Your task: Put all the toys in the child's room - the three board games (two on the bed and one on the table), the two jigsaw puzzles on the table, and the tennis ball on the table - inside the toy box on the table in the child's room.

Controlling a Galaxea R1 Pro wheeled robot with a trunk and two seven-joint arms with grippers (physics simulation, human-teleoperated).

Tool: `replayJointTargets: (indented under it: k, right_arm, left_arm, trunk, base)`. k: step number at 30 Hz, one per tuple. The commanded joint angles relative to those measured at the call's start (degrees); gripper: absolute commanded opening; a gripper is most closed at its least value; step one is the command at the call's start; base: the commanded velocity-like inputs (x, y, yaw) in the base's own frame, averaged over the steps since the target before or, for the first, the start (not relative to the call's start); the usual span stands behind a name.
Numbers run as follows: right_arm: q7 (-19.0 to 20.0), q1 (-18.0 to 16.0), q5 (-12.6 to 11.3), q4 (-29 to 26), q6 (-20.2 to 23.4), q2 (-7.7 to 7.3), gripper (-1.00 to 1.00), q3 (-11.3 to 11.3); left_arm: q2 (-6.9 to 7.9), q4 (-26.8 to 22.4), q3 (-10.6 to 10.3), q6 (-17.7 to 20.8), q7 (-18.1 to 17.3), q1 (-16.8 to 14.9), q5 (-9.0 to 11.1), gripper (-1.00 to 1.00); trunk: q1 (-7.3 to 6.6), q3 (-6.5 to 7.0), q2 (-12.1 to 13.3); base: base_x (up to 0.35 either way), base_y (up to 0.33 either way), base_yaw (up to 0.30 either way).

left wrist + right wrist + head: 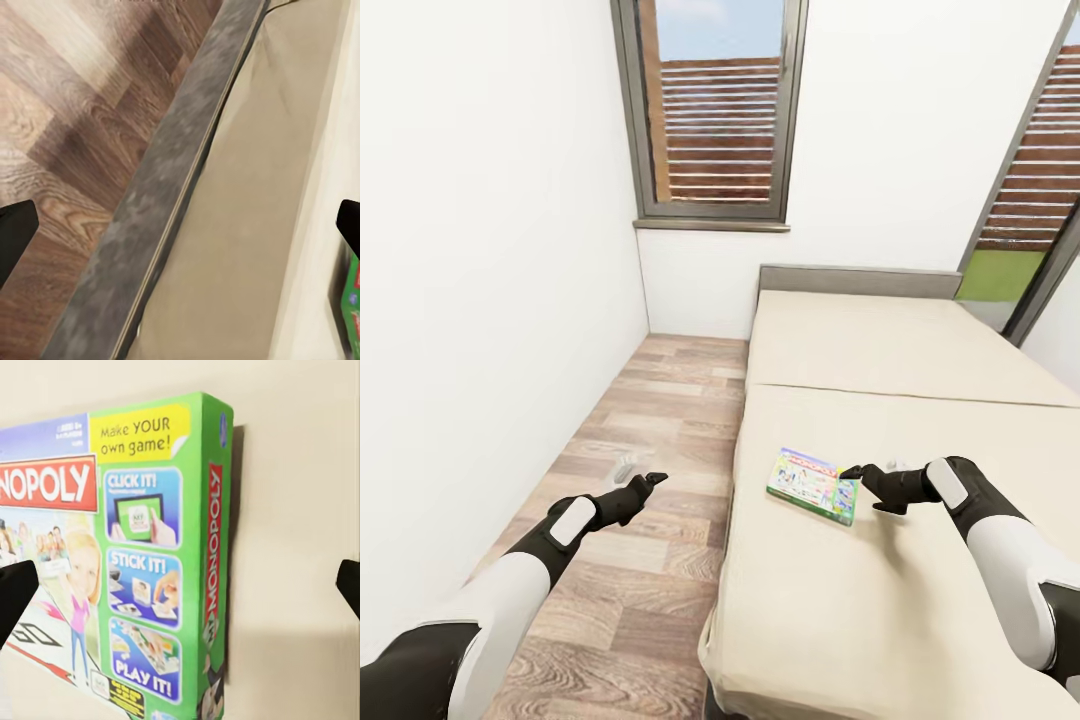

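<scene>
White wall fills the far left, plain and featureless. My left gripper (644,487) hangs over the wood-plank floor (660,420), beside the bed. Fingers are black and tapered; in the head view I can't tell if they're spread or pressed, but the left wrist view shows one tip (13,236) & the other at opposite frame edges, so they're spread wide w/ nothing between. A small pale object on the floor just past that gripper is too blurry to name. The planks are grey-brown w/ strong grain. The bed frame (150,202) runs as a mottled grey band along the floor, under a smooth beige mattress side.

Window (720,110) w/ grey frame sits in the back wall, brown slats outside. The bed (900,350) has a grey headboard; its near end is cut off by the frame.

The Monopoly board game (815,485) lies flat on the bed near the floor-side edge: a thin rectangular box, green sides, glossy printed lid. In the right wrist view its left part is cropped. My right gripper (852,473) is just beside the box's right end, fingers spread apart, tips (15,600) at both frame edges; touching or not, can't tell.

A 2nd window at far right is partly cut off.
</scene>
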Motion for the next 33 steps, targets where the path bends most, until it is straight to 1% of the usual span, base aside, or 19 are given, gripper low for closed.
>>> replayJointTargets:
  k: [1,7,22,33]
  right_arm:
    - [0.46,-0.03,0.59,-0.03,0.28,0.03,1.00,-0.41]
    - [0.48,-0.03,0.60,-0.04,0.28,0.03,1.00,-0.41]
    - [0.61,-0.03,0.54,-0.04,0.30,0.03,1.00,-0.41]
    - [0.66,-0.03,0.52,-0.04,0.28,0.03,1.00,-0.41]
  left_arm:
    - [-0.01,0.00,0.18,0.35,-0.09,-0.03,0.17,1.00]
    - [0.02,0.00,0.16,0.36,-0.10,-0.03,0.17,1.00]
    - [-0.01,0.00,0.14,0.36,0.07,-0.03,0.17,1.00]
    - [-0.01,0.00,0.11,0.36,0.18,-0.03,0.17,1.00]
  trunk:
    - [-0.01,-0.06,-0.02]
    - [-0.01,-0.11,-0.02]
    - [-0.01,-0.13,-0.02]
    - [-0.01,-0.14,-0.02]
  base:
    - [0.000,0.000,0.131]
    - [0.000,0.000,0.192]
    - [0.000,0.000,0.246]
    - [0.000,0.000,0.075]
